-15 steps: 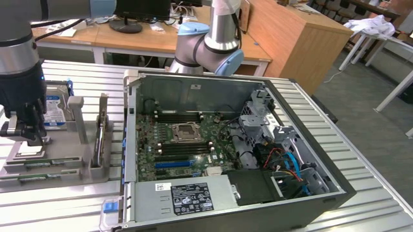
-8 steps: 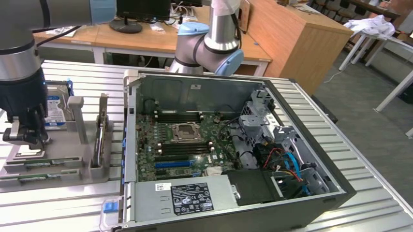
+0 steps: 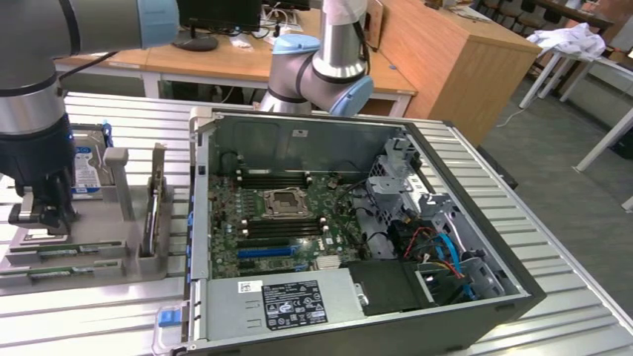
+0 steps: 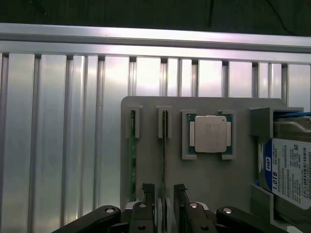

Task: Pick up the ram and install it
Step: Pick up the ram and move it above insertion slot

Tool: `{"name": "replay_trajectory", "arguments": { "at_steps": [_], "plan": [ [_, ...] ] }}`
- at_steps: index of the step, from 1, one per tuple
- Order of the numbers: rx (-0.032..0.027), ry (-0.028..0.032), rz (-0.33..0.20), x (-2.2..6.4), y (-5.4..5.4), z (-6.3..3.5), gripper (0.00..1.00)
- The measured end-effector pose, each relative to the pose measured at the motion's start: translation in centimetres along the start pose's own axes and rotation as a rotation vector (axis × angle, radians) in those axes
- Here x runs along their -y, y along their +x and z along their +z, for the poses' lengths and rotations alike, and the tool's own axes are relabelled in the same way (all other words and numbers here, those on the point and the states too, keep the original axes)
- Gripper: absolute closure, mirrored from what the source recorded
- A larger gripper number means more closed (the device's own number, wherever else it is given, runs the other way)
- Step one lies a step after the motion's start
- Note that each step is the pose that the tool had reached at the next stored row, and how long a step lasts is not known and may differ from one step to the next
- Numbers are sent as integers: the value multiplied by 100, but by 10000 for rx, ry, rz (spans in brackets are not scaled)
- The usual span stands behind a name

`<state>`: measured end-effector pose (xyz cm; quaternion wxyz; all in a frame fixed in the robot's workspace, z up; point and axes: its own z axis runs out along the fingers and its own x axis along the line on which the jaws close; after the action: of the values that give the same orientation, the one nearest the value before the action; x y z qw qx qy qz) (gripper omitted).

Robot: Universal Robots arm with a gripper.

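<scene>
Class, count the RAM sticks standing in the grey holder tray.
2. The first ram stands in the tray's end slot; the second ram stands in the next slot, nearer the processor, below the fingers of the open gripper. More may be hidden.

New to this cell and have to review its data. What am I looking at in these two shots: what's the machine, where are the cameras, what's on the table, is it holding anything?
The machine is a single robot arm with a two-fingered gripper. One picture comes from a camera standing off the arm. The other comes from a camera on the wrist, looking down past the fingers.

On the slatted metal table sit an open computer case, its motherboard exposed, and a grey parts tray. The tray holds two memory sticks standing on edge, a processor chip and a hard drive.

The gripper holds nothing. Its fingers are open, above the ram, with the other stick in the slot beside it.
</scene>
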<state>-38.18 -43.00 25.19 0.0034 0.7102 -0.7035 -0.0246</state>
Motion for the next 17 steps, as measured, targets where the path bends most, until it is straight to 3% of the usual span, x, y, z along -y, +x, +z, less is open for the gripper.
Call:
{"name": "replay_trajectory", "arguments": {
  "at_steps": [17],
  "plan": [
    [-1, -1, 0, 7, 6, 190, 70]
  ]
}}
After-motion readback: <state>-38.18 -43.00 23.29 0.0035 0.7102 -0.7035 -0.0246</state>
